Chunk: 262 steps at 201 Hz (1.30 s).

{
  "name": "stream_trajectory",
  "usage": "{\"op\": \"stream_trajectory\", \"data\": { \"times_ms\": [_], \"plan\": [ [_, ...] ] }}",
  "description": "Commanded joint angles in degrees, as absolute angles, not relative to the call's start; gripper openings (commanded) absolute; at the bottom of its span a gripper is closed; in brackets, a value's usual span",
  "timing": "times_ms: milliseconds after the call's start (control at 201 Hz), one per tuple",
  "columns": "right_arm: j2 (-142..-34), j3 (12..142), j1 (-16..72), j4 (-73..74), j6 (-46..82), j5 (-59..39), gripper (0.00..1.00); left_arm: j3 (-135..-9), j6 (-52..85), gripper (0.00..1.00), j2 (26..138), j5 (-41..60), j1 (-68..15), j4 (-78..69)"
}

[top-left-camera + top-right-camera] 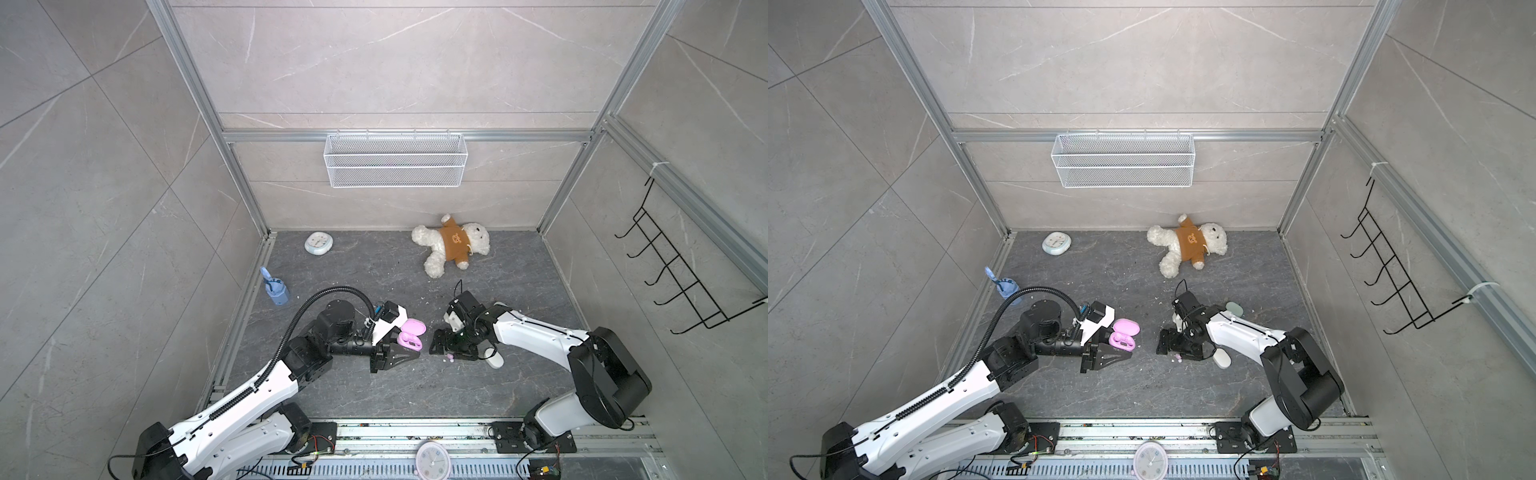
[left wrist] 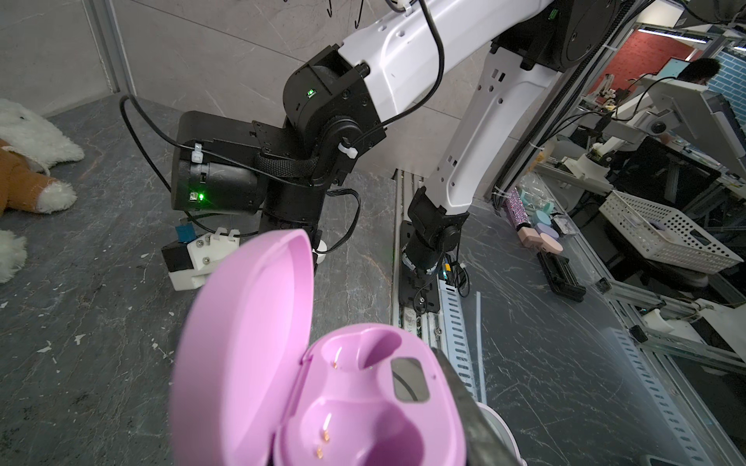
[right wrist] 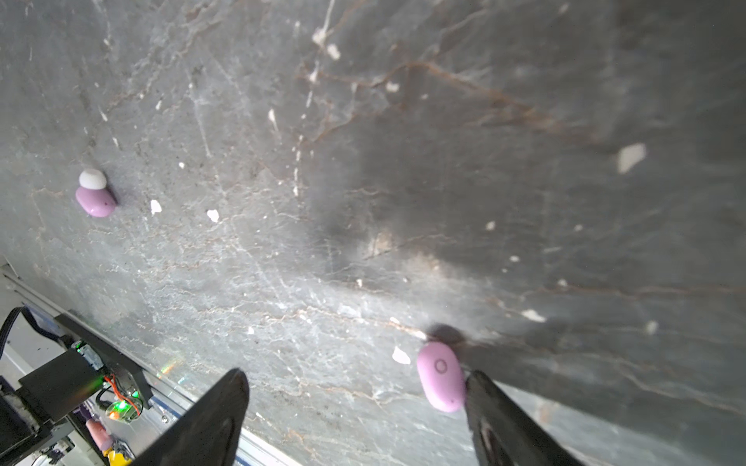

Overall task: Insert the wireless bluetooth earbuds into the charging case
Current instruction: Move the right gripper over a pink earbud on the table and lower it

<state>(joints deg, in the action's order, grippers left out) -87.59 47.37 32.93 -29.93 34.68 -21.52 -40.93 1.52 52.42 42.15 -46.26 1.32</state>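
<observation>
Plainly, with the right tool (image 3: pixel 357 377) spread off-centre and one finger (image 3: pixel 504 415) right beside the pink earbud (image 3: pixel 440 377) near the table's (image 3: pixel 282 161) middle, closing could flick the slick bud away from the open charging case (image 2: pixel 355 403) pinched in the left tool (image 1: pixel 413 348).

A robotics lab is indicated; an aluminium-framed cell (image 1: pixel 270 136) is walled with stone-look panels (image 1: pixel 395 62); cluttered workbenches (image 2: pixel 597 161) are seen beyond it.

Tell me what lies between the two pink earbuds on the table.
In the right wrist view, only dark tabletop and white crumbs lie between the ringed earbud and the white-tipped earbud.
</observation>
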Motion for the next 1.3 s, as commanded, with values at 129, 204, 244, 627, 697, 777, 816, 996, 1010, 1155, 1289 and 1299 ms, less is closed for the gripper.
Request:
{"op": "stream_trajectory", "data": {
  "times_ms": [129,204,244,627,697,777,816,996,1010,1155,1289,1299],
  "plan": [
    [-87.14,49.87,35.36,-31.73,34.52,-23.03,0.86,-43.48,1.33,0.3,51.49,42.62,-46.39,0.44],
    [-86.98,50.17,35.91,-32.06,35.0,-22.41,0.86,-43.58,1.27,0.3,51.44,42.57,-46.34,0.52],
    [-86.56,50.25,35.96,-32.23,35.32,-21.63,0.86,-43.59,1.24,0.3,51.46,42.63,-46.33,0.61],
    [-87.32,54.92,37.06,-41.96,39.23,-8.98,0.54,-43.35,1.39,0.3,50.72,42.33,-46.36,0.86],
    [-87.11,54.03,37.63,-41.72,43.38,-7.3,0.52,-43.23,1.44,0.3,50.5,42.14,-46.32,0.88],
    [-86.78,52.73,38.65,-39.69,47.33,-6.55,0.51,-43.03,1.55,0.3,50.28,41.95,-46.37,0.72],
    [-87.04,52.49,39.19,-39.1,48.76,-6.1,0.5,-42.99,1.58,0.3,50.19,41.93,-46.37,0.62],
    [-88.57,52.32,40.8,-38.0,52.48,-3.83,0.46,-43.05,1.18,0.29,50.01,42.11,-46.39,1.01],
    [-88.77,52.3,40.9,-37.91,52.66,-3.86,0.46,-43.03,1.19,0.29,49.93,42.15,-46.36,1.19],
    [-90.16,51.76,41.76,-36.4,54.83,-2.96,0.41,-42.86,0.7,0.29,49.24,41.91,-46.33,1.49],
    [-91.09,51.57,41.98,-35.68,55.72,-1.68,0.38,-42.55,0.83,0.29,49.03,41.75,-46.34,1.12],
    [-91.17,51.59,41.94,-35.73,55.72,-1.65,0.38,-42.54,0.85,0.29,49.0,41.82,-46.39,1.14]
  ]
}}
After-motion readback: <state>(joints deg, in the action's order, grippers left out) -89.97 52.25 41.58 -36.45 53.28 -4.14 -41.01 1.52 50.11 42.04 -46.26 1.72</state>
